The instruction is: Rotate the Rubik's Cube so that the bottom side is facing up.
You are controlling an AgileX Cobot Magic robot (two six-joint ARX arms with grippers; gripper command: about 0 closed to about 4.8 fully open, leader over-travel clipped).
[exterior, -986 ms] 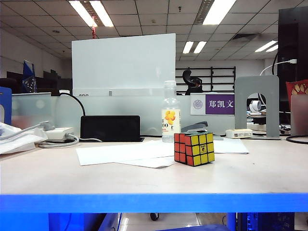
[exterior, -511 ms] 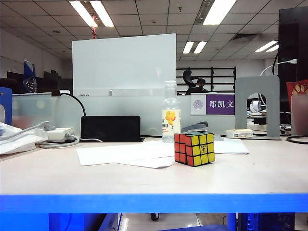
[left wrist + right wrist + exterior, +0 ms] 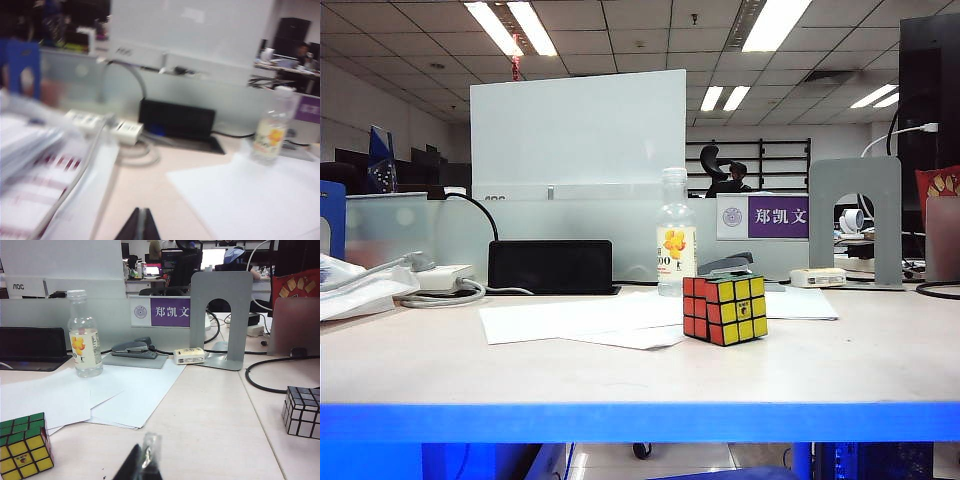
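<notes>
The Rubik's Cube [image 3: 724, 310] rests on the table just right of centre in the exterior view, showing a red face and a yellow face with a logo on its centre. In the right wrist view the cube [image 3: 24, 446] has green on top and yellow toward the camera. My right gripper [image 3: 145, 452] is shut and empty, hovering well above bare table beside the cube and apart from it. My left gripper [image 3: 140, 214] is shut and empty above the tabletop, in a blurred view without the cube. Neither arm shows in the exterior view.
A clear bottle [image 3: 674, 235] stands behind the cube, with a stapler [image 3: 725, 265] next to it and white paper sheets [image 3: 580, 318] under them. A black laptop [image 3: 550, 266] and power strip [image 3: 438, 277] sit back left. A metal bookend [image 3: 854, 220] stands back right. A silver cube [image 3: 302, 411] lies near the right gripper.
</notes>
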